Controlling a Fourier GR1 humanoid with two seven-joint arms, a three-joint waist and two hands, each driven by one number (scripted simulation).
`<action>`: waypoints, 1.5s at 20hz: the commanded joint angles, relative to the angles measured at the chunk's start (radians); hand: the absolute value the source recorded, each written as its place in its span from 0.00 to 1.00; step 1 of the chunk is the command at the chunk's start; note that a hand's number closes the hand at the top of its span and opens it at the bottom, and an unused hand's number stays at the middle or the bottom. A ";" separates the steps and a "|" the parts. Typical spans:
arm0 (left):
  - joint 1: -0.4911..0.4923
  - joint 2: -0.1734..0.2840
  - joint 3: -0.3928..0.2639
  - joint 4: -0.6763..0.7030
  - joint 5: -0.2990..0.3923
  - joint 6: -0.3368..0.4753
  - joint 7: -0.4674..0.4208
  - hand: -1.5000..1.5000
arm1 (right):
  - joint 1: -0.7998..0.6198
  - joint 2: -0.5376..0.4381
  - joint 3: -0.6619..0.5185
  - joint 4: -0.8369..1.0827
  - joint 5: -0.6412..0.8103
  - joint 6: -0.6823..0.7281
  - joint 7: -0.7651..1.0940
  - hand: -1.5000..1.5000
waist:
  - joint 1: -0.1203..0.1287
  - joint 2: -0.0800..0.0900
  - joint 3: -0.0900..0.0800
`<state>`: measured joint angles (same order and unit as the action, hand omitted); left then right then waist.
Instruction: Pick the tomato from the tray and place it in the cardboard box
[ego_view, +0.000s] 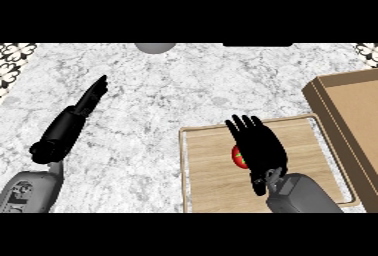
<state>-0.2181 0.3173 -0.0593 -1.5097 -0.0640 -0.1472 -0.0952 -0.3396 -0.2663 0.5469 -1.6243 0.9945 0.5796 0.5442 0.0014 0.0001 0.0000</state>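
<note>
So progress-wise this one is barely underway, I'd say. The tomato (238, 156) is on the wooden tray (214, 190), roughly in its middle, and only a sliver of red with a green stem spot peeks out at the left side of the right robot hand (258, 147). That hand sits right over the tomato with its fingers stretched out straight and fanned toward the far edge of the tray, thumb hanging down near the wrist. From this steep top-down angle I can't tell if the palm is touching the tomato or just floating above it, but nothing is curled round it, so I wouldn't call it grasped yet.

The cardboard box (354, 125) is just beside the tray on the right, and the part of its inside that shows has nothing in it; the rest runs out of view. So the whole pick and the whole carry to the right are left to do, in my read: close on the tomato, lift, shift over the box wall, let go.

The left robot hand (92, 95) is well apart on the marble counter (170, 100), fingers straight and pressed together, pointing away, not involved. There's a grey round thing (155, 47) at the far edge, can't tell what it is.
</note>
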 joint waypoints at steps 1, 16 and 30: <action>0.023 -0.045 -0.011 -0.048 -0.044 0.010 0.027 0.50 | 0.028 0.029 -0.035 0.000 0.023 0.016 -0.041 0.00 | 0.000 -0.001 0.000; 0.055 -0.035 0.049 -0.049 -0.048 -0.065 -0.024 0.50 | -0.043 0.023 -0.020 0.176 0.208 -0.263 -0.357 1.00 | 0.003 0.000 0.000; 0.008 -0.083 0.017 -0.070 -0.063 -0.040 0.048 0.50 | -0.378 0.065 -0.460 0.611 0.160 -0.622 -0.232 1.00 | 0.023 0.005 0.001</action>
<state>-0.2372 0.2513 -0.0243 -1.5439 -0.1153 -0.1944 -0.0621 -0.6326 -0.1881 0.1304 -1.1247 1.1121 0.0737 0.3265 0.0232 0.0082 0.0007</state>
